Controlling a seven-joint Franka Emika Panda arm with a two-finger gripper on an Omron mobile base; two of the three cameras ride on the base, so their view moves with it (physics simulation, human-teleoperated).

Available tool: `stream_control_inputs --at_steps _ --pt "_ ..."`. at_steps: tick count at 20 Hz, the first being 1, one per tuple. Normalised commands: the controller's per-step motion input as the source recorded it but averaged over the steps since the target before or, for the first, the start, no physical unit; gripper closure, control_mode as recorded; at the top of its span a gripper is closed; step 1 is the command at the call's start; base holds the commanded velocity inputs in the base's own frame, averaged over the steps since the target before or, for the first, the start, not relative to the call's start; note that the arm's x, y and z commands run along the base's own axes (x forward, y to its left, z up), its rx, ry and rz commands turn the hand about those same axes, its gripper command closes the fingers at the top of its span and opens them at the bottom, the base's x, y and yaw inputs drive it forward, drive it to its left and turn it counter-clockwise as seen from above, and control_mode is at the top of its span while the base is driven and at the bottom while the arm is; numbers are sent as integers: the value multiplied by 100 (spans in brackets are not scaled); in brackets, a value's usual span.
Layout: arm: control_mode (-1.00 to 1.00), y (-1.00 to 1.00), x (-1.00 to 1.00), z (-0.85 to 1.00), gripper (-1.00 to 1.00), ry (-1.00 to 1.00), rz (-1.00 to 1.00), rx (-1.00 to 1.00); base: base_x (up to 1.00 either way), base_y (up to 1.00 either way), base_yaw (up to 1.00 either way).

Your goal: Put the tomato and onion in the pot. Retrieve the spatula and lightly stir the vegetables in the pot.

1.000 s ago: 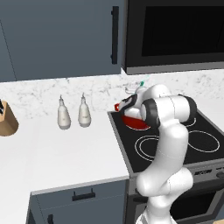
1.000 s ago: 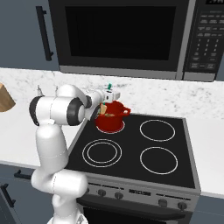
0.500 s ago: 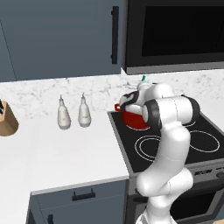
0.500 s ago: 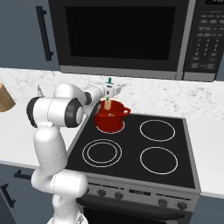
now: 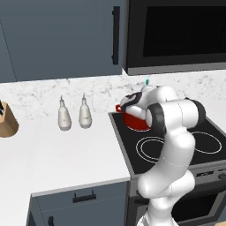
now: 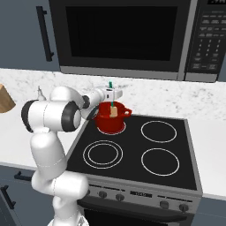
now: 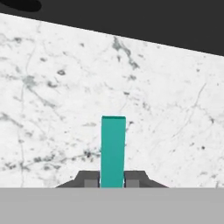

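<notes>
The red pot [image 6: 107, 123] sits on the stove's back left burner, with part of its rim [image 5: 133, 120] showing past my arm. My gripper [image 6: 112, 93] hangs over it, shut on the spatula's teal handle [image 7: 113, 148]. The spatula [image 6: 113, 104] stands nearly upright, its pale orange head dipping into the pot and its teal tip [image 5: 147, 81] poking up above the hand. In the hand view the dark fingertips [image 7: 90, 180] press the handle from both sides against the marble backsplash. The tomato and the onion are hidden from view.
Two pale bottles [image 5: 64, 115] [image 5: 85, 113] stand on the white counter left of the stove. A wooden knife block [image 5: 7, 120] sits at the far left. The microwave [image 6: 128, 35] hangs low over the black cooktop [image 6: 154, 152].
My hand has straightened the leaning spatula over the pot, its head swinging a little to the right. The pot has stayed put.
</notes>
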Motion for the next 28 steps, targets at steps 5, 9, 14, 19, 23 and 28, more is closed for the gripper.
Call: stream_control_inputs --at_steps 5,9,14,19,23,28 --pt "-100 21 -10 -25 100 0 -2 0 0 0 0" --pt "-100 31 20 -50 100 0 0 1 0 0 0" --pt "-100 29 28 -56 100 -3 0 5 0 0 0" --pt "-100 12 42 -48 100 -29 1 3 0 0 0" --pt "-100 0 33 -59 100 -39 0 0 0 0 0" --pt "-100 0 -7 -21 100 -26 0 0 0 0 0"
